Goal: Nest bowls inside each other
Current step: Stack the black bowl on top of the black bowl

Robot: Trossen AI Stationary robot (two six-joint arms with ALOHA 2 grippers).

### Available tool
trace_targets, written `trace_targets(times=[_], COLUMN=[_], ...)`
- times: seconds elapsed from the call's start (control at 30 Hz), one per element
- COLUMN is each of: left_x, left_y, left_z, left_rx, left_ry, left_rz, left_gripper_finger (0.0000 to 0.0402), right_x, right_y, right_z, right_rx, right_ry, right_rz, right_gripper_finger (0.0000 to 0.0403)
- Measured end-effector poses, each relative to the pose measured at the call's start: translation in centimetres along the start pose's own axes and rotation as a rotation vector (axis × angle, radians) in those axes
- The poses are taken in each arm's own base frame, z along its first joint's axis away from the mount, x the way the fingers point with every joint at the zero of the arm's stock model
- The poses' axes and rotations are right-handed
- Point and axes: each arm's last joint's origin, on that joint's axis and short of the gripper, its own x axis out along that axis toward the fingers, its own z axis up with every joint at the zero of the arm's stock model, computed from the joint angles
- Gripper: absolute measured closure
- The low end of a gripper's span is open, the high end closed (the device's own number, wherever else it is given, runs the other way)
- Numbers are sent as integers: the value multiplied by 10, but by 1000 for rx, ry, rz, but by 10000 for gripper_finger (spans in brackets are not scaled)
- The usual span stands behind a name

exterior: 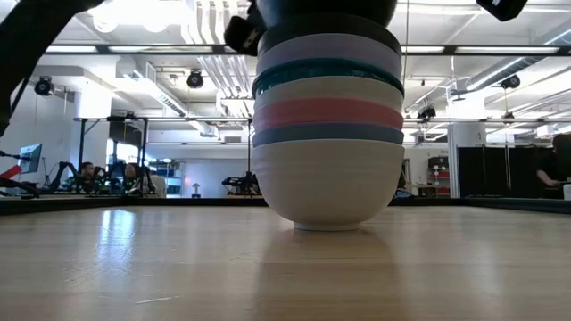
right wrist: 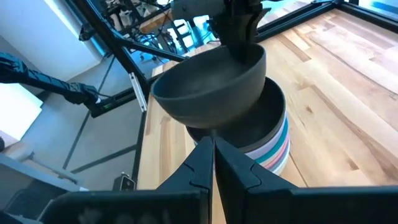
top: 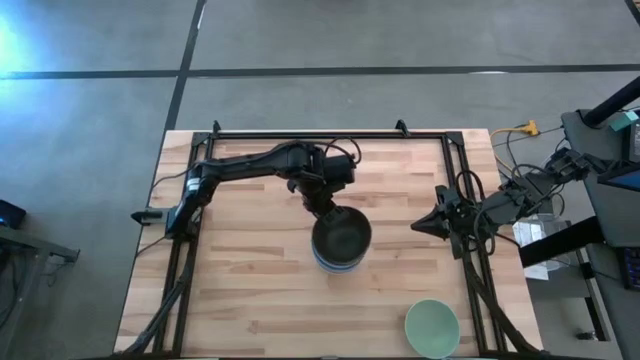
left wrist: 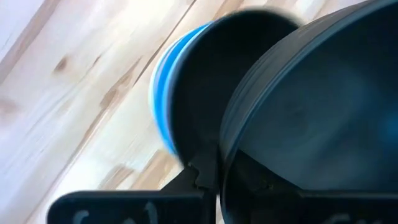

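A stack of nested bowls (exterior: 326,160) stands mid-table on its white bottom bowl, with blue, pink, pale, teal, lavender and black rims above it; it also shows in the right wrist view (right wrist: 277,140). My left gripper (top: 322,207) holds a second black bowl (right wrist: 208,90) just over the stack. A pale green bowl (top: 432,328) sits alone by the table's near edge, to the right. My right gripper (top: 415,226) waits shut at the table's right side, pointing toward the stack. My left gripper has the black bowl by its rim (left wrist: 227,168) on the far-left side, one finger (left wrist: 202,171) outside the wall and the other inside. The fingers come from above, slanting down (right wrist: 239,37). The bowl hangs tilted over the stack's top; I cannot tell whether it touches it.
Black frame rails (top: 330,133) run along the table's far edge and both sides. Bare wood lies to the stack's left and near side. Cables and equipment (top: 560,190) crowd the floor beyond the right edge.
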Motion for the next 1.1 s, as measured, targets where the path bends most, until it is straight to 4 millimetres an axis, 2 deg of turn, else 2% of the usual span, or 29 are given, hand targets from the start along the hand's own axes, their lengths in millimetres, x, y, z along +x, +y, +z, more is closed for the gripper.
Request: trace_targets(times=[0.13,0.7,0.97,1.1], left_x=[3,11,33,36], left_y=[5,7,9,10], left_z=[-4,2,10,11], left_rx=[-4,14,26,27], left_ry=[42,-1,40,43], left_rz=[64,95,129,132], left_gripper_finger=[402,402,402,402], right_x=[0,0,0,0], right_y=[0,0,0,0], right_z=[0,0,0,0], right_rx=[0,1,1,10], right_ry=[0,-1,-1,-2], right_rz=[0,0,0,0], right_gripper_finger=[394,394,394,394])
